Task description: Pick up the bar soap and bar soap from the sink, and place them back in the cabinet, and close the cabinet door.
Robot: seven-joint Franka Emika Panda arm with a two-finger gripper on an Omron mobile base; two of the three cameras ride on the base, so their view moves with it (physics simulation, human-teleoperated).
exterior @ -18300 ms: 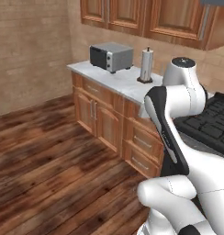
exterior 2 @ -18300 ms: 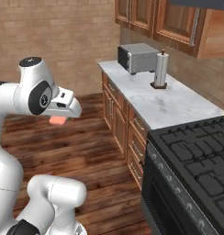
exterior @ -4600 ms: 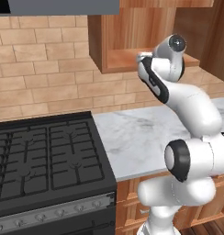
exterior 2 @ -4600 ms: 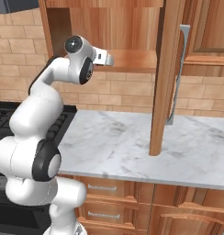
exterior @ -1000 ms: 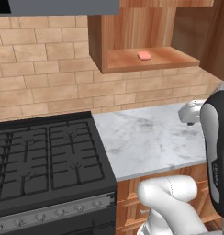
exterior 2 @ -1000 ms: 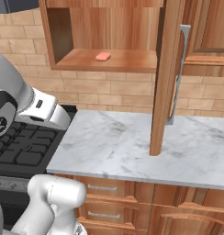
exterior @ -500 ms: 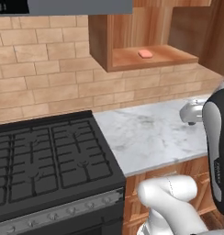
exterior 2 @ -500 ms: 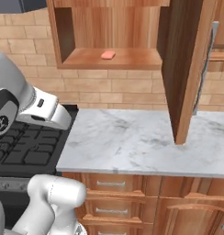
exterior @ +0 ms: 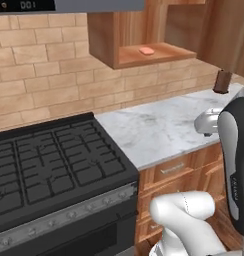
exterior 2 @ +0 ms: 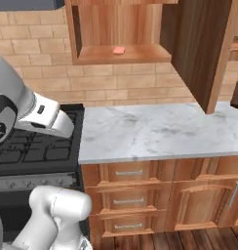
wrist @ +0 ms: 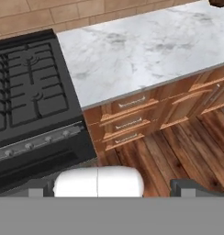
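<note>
Since half a second ago: whole scene shifted in both base views, so base driving, not things moving.

Left base view: salmon bar soap [exterior: 146, 50] lying on cabinet [exterior: 106, 40] shelf at 1 o'clock, above marble counter [exterior: 159, 127]; stove [exterior: 49, 165] at 8 o'clock.

Right base view: same bar at 12 o'clock; cabinet door [exterior 2: 201, 53] wide open at 2 o'clock.

Hand view: finger tips [wrist: 187, 186] apart, holding nothing.

Judged: first bar stowed, heading for second at sink; next move calls for more driving.

Warm plank-grain wood cabinet [exterior 2: 118, 29], veined glossy marble counter [exterior 2: 155, 132].
</note>
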